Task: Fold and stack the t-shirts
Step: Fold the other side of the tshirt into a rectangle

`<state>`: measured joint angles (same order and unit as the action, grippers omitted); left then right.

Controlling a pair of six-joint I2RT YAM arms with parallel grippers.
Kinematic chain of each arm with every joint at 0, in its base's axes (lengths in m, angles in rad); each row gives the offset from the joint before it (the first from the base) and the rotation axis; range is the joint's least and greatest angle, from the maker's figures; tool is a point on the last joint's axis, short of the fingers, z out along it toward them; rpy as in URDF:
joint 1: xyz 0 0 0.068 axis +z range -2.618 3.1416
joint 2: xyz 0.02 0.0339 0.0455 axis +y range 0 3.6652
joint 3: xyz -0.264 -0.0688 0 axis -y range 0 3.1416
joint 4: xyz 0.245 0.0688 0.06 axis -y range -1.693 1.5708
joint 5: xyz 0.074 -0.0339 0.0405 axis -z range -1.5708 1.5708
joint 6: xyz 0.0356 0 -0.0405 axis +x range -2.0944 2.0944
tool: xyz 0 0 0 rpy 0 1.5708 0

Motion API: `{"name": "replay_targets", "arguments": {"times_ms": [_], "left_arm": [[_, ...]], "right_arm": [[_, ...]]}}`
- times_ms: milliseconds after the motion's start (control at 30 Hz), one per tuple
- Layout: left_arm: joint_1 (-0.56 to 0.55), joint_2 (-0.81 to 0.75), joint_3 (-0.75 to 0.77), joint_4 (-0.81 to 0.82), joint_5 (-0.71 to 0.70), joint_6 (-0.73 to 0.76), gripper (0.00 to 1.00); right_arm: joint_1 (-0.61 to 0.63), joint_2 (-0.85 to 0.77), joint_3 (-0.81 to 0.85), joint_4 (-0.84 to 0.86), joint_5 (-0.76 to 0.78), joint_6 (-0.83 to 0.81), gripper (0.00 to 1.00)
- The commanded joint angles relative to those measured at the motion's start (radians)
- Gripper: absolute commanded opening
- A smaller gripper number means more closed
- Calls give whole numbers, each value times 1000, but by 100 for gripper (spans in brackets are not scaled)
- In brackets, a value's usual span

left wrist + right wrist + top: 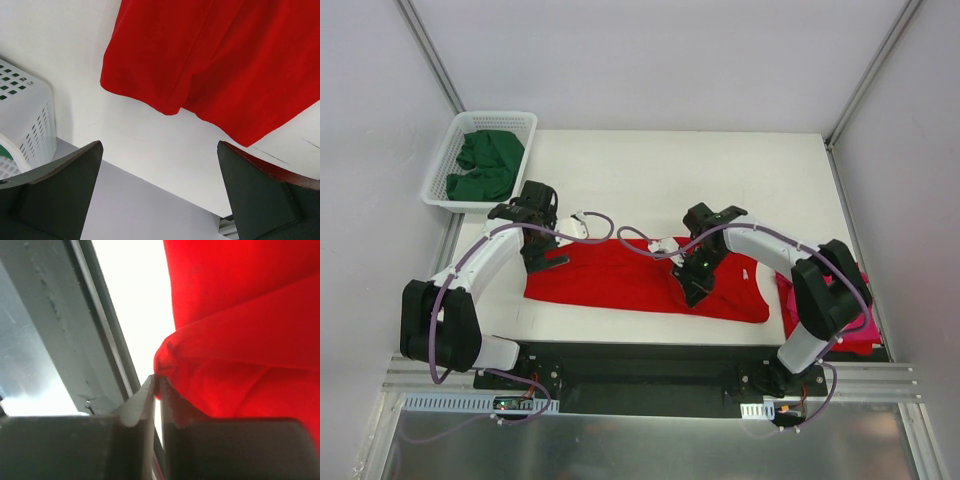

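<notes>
T-shirts, going from the left: where are they?

Dark green t-shirts (488, 165) lie bunched in a white basket (440, 165), which stands beyond the left gripper (542, 258) and off to its left, at the far corner of the table (720, 170).

And the left gripper itself?

Its fingers stand wide apart with nothing between them. It hangs by the left end of the red t-shirt (620, 275). From its wrist camera, a rounded corner of that shirt lies just ahead of the fingertips, apart from them.

How does the red one lie?

It is spread flat on the table in a long band, running from the left gripper across to the right gripper (692, 290) and a little past it. Its cloth shows a few folds.

What about the right gripper?

It points down at the near edge of the red t-shirt. Its fingers are together, with only a sliver of light between them. A folded lip of red cloth sits right at the fingertips and touches them. I cannot tell whether any cloth is pinched there.

Anything further right?

A magenta t-shirt (787, 305) lies to the right of the right gripper, at the table's right edge. It is partly hidden under that arm's elbow.
</notes>
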<state>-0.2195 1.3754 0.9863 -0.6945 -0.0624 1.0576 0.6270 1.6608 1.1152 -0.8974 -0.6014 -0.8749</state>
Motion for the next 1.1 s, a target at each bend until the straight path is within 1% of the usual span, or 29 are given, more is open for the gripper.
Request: {"name": "replay_targets", "arguments": {"times_ms": [0,67,100,133,167,200,233,267,300,367,400,433,467,500,567,600,667,700,767,800,900,1000,1067], "left_arm": [[-14,-12,-2,-22,-4,-13,99],[-12,-10,2,-20,-2,-15,99],[-14,-10,0,-20,-2,-16,99],[-12,-10,2,-22,-1,-18,99],[-14,-9,0,-20,4,-19,99],[-14,-10,0,-20,6,-19,99],[-14,-9,0,-20,9,-21,99],[-15,-9,3,-19,13,-25,100],[-17,-9,5,-19,18,-27,99],[-18,-6,21,-20,30,-36,99],[-20,-4,29,-17,38,-45,99],[-21,-3,35,-17,45,-53,99],[-20,1,55,-11,58,-62,99],[-20,4,67,-5,90,-92,99],[-18,26,107,13,133,-142,99],[-17,39,121,36,183,-206,99],[-15,91,170,61,214,-284,99],[-14,108,185,81,245,-363,99],[-6,166,225,113,263,-454,99],[3,181,235,140,280,-543,99],[43,246,273,164,355,-681,99],[65,310,310,173,386,-734,99],[72,355,327,179,383,-731,99]], "right_arm": [[28,28,58,-66,-90,-50,36],[28,13,61,-58,-84,-49,36],[28,4,58,-48,-74,-46,48],[28,-12,55,-26,-46,-42,66],[27,-25,48,-14,-28,-33,96],[25,-65,40,3,-5,-23,96],[16,-85,31,62,74,3,96],[10,-107,8,95,113,32,96],[-10,-151,-6,167,208,54,96],[-39,-189,-49,247,313,88,96],[-82,-215,-58,311,351,111,96],[-110,-223,-67,340,412,123,96],[-137,-226,-69,362,434,137,96],[-203,-223,-61,388,446,164,96],[-272,-196,-45,400,445,203,96],[-338,-179,-23,408,440,221,96],[-392,-138,-5,417,431,289,96],[-439,-125,9,429,430,316,96],[-476,-93,21,439,420,378,96],[-501,-85,28,442,407,392,97],[-515,-58,44,445,385,416,96],[-515,-36,54,451,348,424,96],[-513,-29,60,456,342,427,96]]}}
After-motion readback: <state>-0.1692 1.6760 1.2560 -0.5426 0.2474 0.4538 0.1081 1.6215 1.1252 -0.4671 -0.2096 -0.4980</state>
